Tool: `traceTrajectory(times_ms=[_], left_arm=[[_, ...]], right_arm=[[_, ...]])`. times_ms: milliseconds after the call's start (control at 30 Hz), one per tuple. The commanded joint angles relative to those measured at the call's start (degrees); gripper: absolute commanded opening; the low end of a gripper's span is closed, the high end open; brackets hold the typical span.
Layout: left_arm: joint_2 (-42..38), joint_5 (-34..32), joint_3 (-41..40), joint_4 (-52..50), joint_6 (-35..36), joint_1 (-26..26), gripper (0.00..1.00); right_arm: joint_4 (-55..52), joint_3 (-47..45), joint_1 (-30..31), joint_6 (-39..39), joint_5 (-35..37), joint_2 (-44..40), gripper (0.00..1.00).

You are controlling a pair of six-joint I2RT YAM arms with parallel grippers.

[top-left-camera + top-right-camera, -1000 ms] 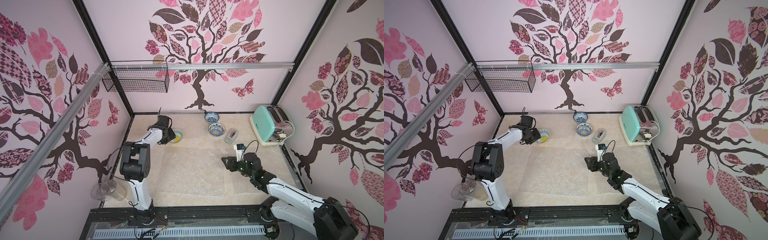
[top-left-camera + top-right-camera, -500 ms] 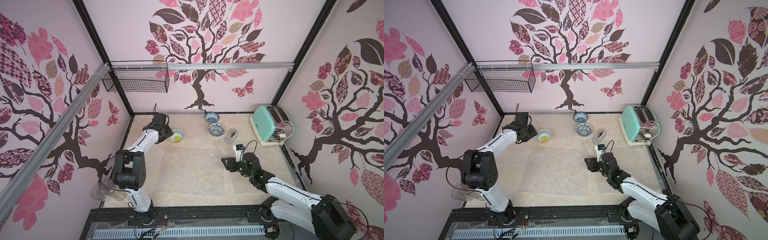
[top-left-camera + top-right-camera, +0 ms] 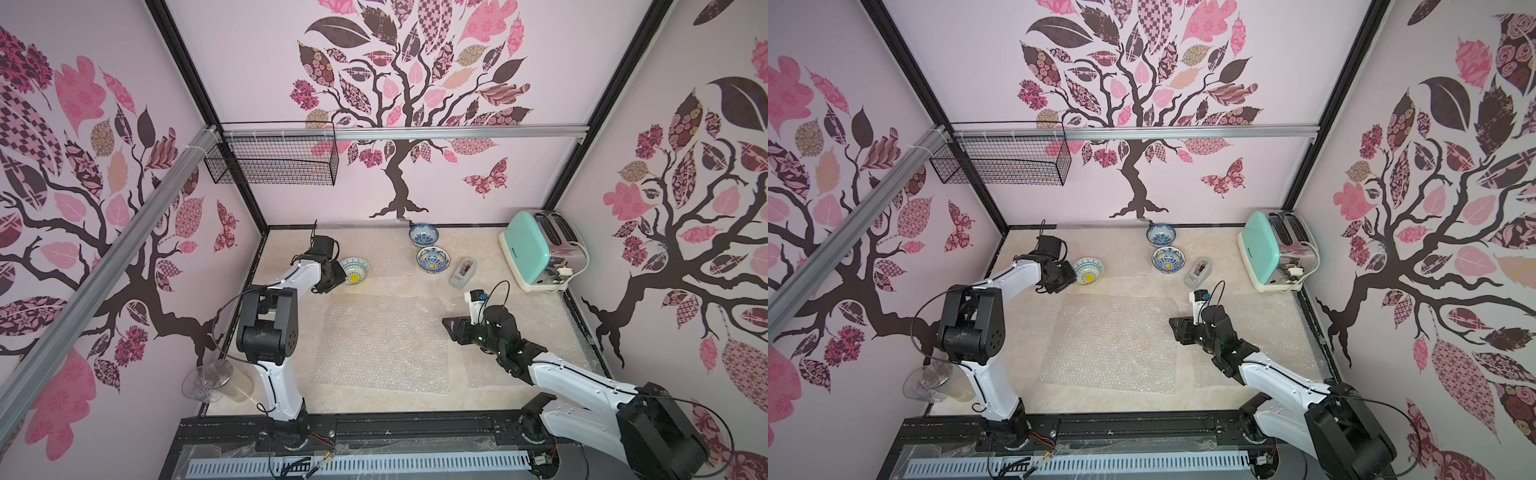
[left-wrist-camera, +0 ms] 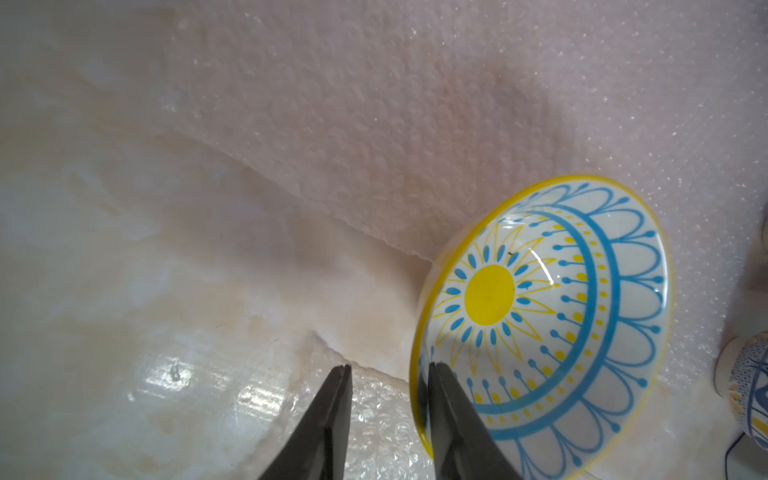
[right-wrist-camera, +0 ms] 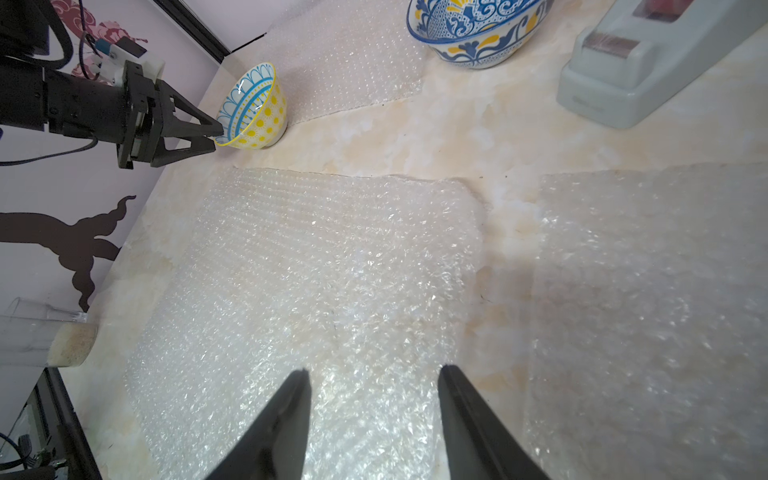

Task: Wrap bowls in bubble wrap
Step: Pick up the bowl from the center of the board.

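My left gripper point(image 4: 387, 367) has its jaws set narrow astride the rim of the yellow-centred bowl point(image 4: 540, 311), one finger inside, one outside with a gap showing, nothing pinched yet. The bowl stands upright just past the far left corner of the big bubble wrap sheet point(image 5: 332, 270). My right gripper point(image 5: 375, 369) hangs half open, empty, over that sheet's right edge. Closing on a glazed rim could squirt the bowl away.
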Motion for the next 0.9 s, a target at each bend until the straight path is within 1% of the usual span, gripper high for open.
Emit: traceTrajectory(times_ms=[0, 33, 167, 267, 367, 633, 867], left_arm=[[1.1, 1.0, 0.5, 1.0, 0.7, -0.3, 0.27], [1.1, 1.1, 0.5, 1.1, 0.6, -0.3, 0.23], [1.5, 1.2, 0.7, 1.1, 1.0, -0.9, 0.17], [1.5, 1.5, 1.0, 0.8, 1.3, -1.0, 0.07], [0.8, 1.5, 0.9, 0.6, 1.4, -1.1, 0.0], [-3.4, 2.2, 0.7, -0.6, 1.9, -1.9, 0.0], [-12.1, 5.3, -0.6, -2.8, 2.2, -3.4, 0.0]], right_arm=[[0.6, 1.7, 0.1, 0.3, 0.3, 0.0, 0.54], [0.6, 1.6, 0.1, 0.3, 0.3, 0.1, 0.54], [0.6, 1.9, 0.1, 0.2, 0.3, 0.5, 0.53], [0.3, 1.8, 0.1, 0.0, 0.6, 0.5, 0.53], [0.5, 1.7, 0.1, 0.1, 0.8, 0.5, 0.53], [0.5, 1.7, 0.1, 0.1, 0.9, 0.6, 0.54], [0.2, 1.7, 0.1, 0.2, 1.4, 0.5, 0.53]])
